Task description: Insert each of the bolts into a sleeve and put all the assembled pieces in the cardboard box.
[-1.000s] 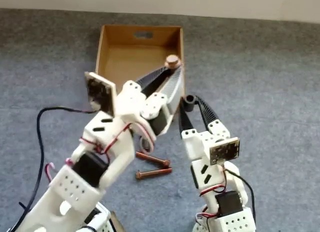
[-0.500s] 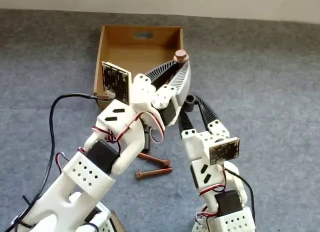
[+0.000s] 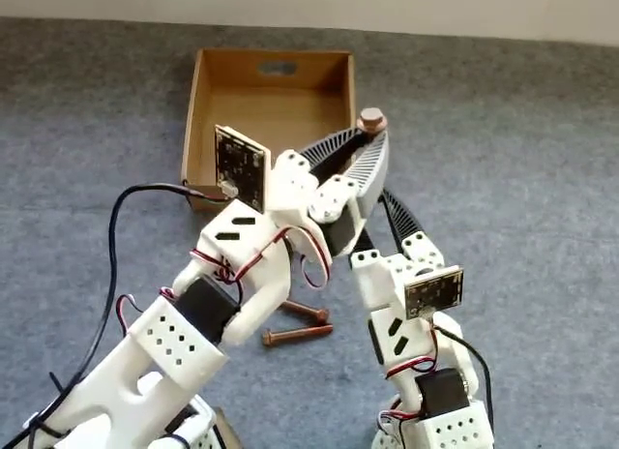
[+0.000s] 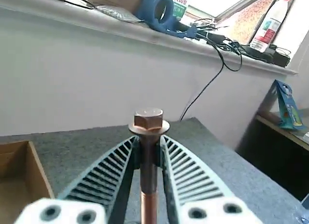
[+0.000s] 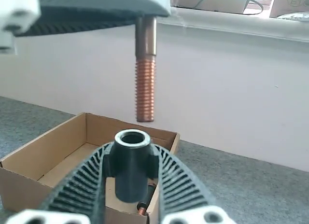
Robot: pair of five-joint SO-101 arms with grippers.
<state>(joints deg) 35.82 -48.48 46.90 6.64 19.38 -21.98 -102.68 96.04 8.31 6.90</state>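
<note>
The left gripper (image 3: pixel 368 135), at centre frame in the high view, is clamped narrowly on the shank of a copper-coloured hex-head bolt (image 3: pixel 370 120). The bolt stands upright, head upward, just outside the right wall of the open brown cardboard box (image 3: pixel 192 110). The right gripper (image 5: pixel 131 157) is closed around a black cylindrical sleeve (image 5: pixel 130 175), which is upright with its bore facing up. In the right wrist view the bolt's threaded end sits directly above the sleeve's rim, with a small gap between them. Two loose copper bolts (image 3: pixel 298 323) lie just beside each other on the grey carpeted surface (image 3: pixel 513 159) at lower centre, between the arms. Open carpet extends across the right of the frame.
</note>
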